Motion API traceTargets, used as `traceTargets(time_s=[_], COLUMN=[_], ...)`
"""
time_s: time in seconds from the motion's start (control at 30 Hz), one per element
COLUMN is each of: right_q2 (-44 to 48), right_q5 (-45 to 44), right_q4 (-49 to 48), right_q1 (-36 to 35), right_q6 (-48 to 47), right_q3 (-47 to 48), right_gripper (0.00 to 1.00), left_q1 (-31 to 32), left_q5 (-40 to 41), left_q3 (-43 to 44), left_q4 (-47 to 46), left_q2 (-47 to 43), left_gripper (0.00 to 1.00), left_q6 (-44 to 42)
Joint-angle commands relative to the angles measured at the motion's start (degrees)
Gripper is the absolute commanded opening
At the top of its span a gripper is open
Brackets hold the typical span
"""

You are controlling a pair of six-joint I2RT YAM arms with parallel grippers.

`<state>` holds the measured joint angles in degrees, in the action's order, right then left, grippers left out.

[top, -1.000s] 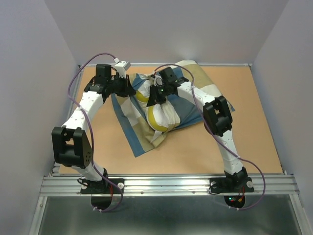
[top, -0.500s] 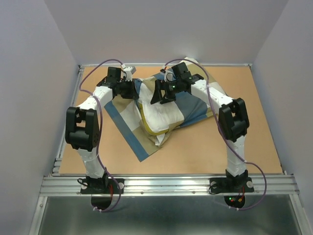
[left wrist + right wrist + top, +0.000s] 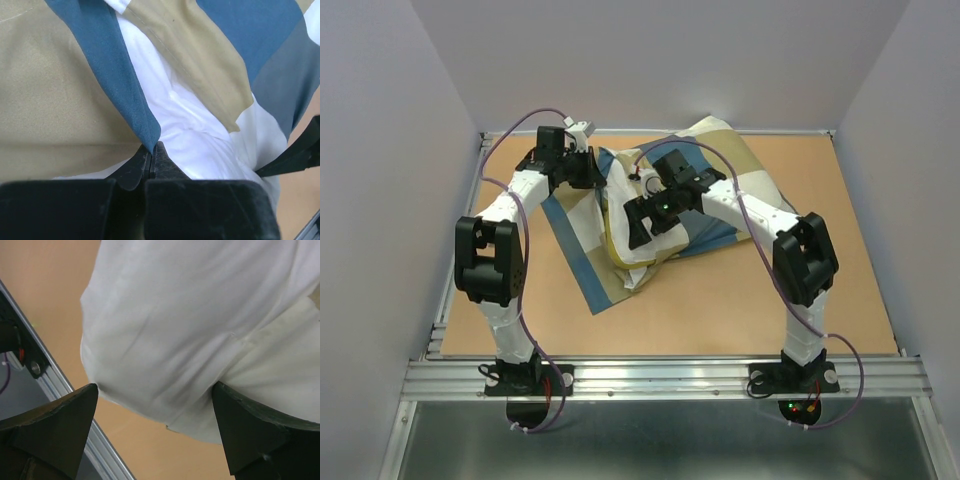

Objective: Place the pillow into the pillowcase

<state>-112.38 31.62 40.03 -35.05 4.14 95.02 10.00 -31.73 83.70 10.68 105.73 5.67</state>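
Pillow [image 3: 622, 200] lies toward the back of the tabletop [image 3: 840, 280], between my two arms. Its far part is under the pillowcase [image 3: 582, 262], while its white near end and a line of yellow-green edge show at the mouth, so I judge it partly in and not seated. Starting at the left, my left claw [image 3: 151, 151] is clenched on the blue hem of the pillowcase, holding that lip over the white cloth beneath, and a flat flap of the cover lies spread on the wood nearer me. Further right, my right claw [image 3: 155, 410] is released, its fingers spread wide with the pillow's bulging white end between them; I cannot say from the wrist view whether they press it. What worries me is that the left pinch takes only a thin fold at the very tips, so a firm shove from the right could pull the hem free and let the mouth drop shut. The pillow is soft, and pushing on its end may just bunch it against the opening instead of sliding it in. The whole bundle could also skid, since nothing pins the cover's far end. The tabletop is plain tan board, with an aluminium rail [image 3: 660, 378] at the near edge where the arms are bolted, and pale grey walls [image 3: 380, 150] close it in on the left, back and right.
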Motion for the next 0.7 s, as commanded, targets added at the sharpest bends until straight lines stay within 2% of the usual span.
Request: traceTargets(time_s=[0.0, 0.2, 0.37, 0.5, 0.67], right_q2=[0.2, -2.7, -3.6, 0.9, 8.7], right_q5=[-3.4, -3.7, -9.5, -16.6, -17.9], right_q4=[-1.2, -1.0, -1.1, -5.1, -6.4], right_q1=[-3.4, -6.3, -9.1, -9.4, -9.4], right_q6=[-1.8, -1.2, -1.1, -0.9, -10.5], right_q3=[1.4, 3.8, 4.5, 1.2, -3.5], right_gripper=[1.00, 1.00, 1.00, 1.00, 1.00], left_q1=[-0.5, -1.0, -1.4, -1.6, -1.8], left_q5=[-4.0, -4.7, -6.3, -6.8, -7.8], left_q3=[-1.3, -2.6, -4.1, -4.9, -4.2], left_q4=[-4.4, -3.2, -4.6, -4.3, -2.9], left_q2=[-3.5, -4.1, -5.3, -5.0, -4.4], left_gripper=[0.00, 0.00, 0.00, 0.00, 0.00], left_q6=[1.5, 1.7, 4.6, 4.5, 3.7])
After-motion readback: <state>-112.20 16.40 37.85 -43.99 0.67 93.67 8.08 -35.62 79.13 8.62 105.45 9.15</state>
